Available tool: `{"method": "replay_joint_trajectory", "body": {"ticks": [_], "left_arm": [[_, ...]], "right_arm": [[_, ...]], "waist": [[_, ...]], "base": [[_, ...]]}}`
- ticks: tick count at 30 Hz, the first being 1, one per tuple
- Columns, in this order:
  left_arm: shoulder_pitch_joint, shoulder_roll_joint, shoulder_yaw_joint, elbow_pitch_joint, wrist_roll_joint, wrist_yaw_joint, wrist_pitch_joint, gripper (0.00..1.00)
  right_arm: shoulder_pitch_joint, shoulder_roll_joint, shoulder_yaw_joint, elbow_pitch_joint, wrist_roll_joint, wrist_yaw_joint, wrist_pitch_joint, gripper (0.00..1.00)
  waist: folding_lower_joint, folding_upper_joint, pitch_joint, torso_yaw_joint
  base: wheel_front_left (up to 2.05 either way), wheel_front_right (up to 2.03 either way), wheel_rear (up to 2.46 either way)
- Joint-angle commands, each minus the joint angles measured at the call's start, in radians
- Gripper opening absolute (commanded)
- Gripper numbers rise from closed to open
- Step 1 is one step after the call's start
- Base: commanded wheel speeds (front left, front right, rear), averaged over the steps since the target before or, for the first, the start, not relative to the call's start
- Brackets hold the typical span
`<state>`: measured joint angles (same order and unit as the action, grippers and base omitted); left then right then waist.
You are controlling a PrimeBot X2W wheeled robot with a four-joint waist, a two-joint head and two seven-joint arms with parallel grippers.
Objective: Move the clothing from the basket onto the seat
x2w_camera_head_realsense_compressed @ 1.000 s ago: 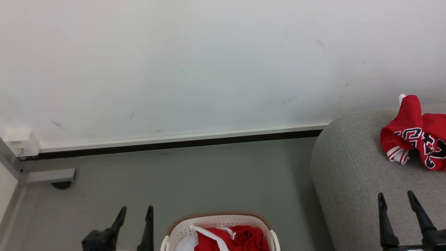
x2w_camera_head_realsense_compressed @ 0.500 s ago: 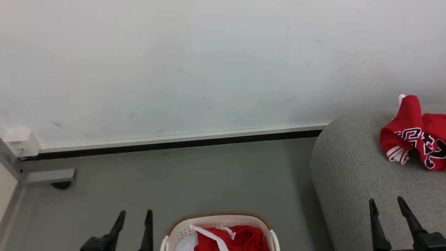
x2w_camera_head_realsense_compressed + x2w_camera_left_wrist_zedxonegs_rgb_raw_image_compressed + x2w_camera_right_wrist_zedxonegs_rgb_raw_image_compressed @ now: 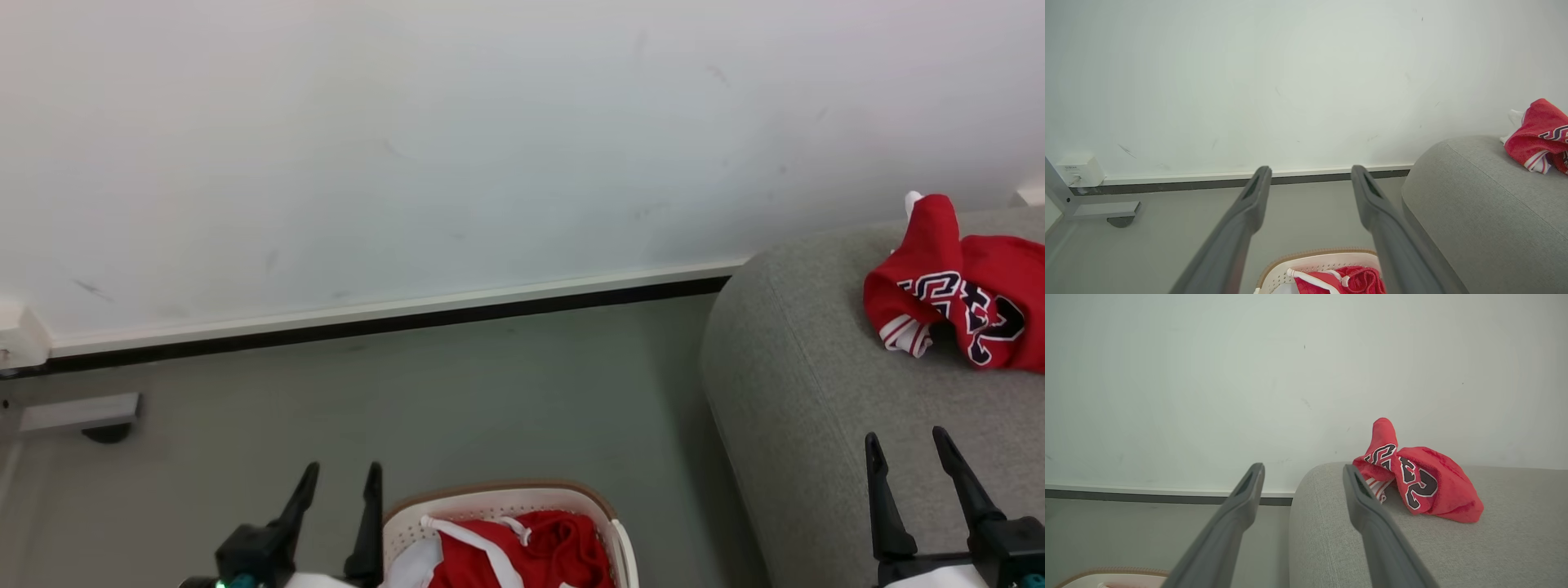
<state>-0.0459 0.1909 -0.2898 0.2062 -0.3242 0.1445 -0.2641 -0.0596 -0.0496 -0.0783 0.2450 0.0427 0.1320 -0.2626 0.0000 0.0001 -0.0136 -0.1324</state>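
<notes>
Two tools sit low in my head view, each with its fingers spread wide and gripping nothing. The left tool [image 3: 342, 467] lines up with the left edge of the basket [image 3: 490, 492], though I cannot tell how high above it. The right tool [image 3: 906, 435] hangs over the front part of the sofa [image 3: 800, 384]. In the basket I see a red garment [image 3: 531, 559] with white trim and a white cord, bunched against a plain white cloth [image 3: 412, 565] on its left side. A red jersey [image 3: 980, 286] with black-and-white lettering lies crumpled on the sofa close to the wall [image 3: 490, 147], well apart from the right tool. The sofa's rounded end rises just to the right of the basket. Grey floor [image 3: 490, 392] runs from the basket to the dark skirting strip [image 3: 392, 320]. At the far left stands a grey metal foot [image 3: 77, 411] over a dark wheel, with a small white box [image 3: 18, 345] on the wall above it.
</notes>
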Motion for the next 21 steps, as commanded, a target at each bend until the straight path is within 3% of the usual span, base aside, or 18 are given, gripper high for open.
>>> {"method": "replay_joint_trajectory", "body": {"ticks": [1, 10, 16, 21], "left_arm": [[-0.024, -0.002, -0.005, 0.011, 0.012, -0.006, 0.0, 1.0], [-0.209, -0.036, -0.079, 0.145, 0.04, -0.05, 0.091, 1.0], [-0.343, -0.065, -0.122, 0.329, 0.039, -0.082, 0.215, 1.0], [-0.446, -0.09, -0.14, 0.485, 0.045, -0.082, 0.243, 1.0]], "right_arm": [[-0.014, -0.002, -0.002, -0.008, -0.006, -0.002, -0.003, 1.0], [-0.079, -0.002, 0.026, -0.045, 0.008, -0.003, -0.003, 1.0], [-0.138, -0.002, 0.048, -0.076, 0.022, -0.002, -0.003, 1.0], [-0.185, -0.001, 0.052, -0.11, 0.03, -0.003, -0.003, 1.0]], "waist": [[0.0, -0.0001, 0.014, -0.013], [0.0, -0.0001, 0.121, -0.078], [0.0, -0.0001, 0.223, -0.12], [0.0, -0.0001, 0.329, -0.141]], "base": [[0.0, 0.0, 0.0], [0.0, 0.0, 0.0], [0.0, 0.0, 0.0], [0.0, 0.0, 0.0]]}}
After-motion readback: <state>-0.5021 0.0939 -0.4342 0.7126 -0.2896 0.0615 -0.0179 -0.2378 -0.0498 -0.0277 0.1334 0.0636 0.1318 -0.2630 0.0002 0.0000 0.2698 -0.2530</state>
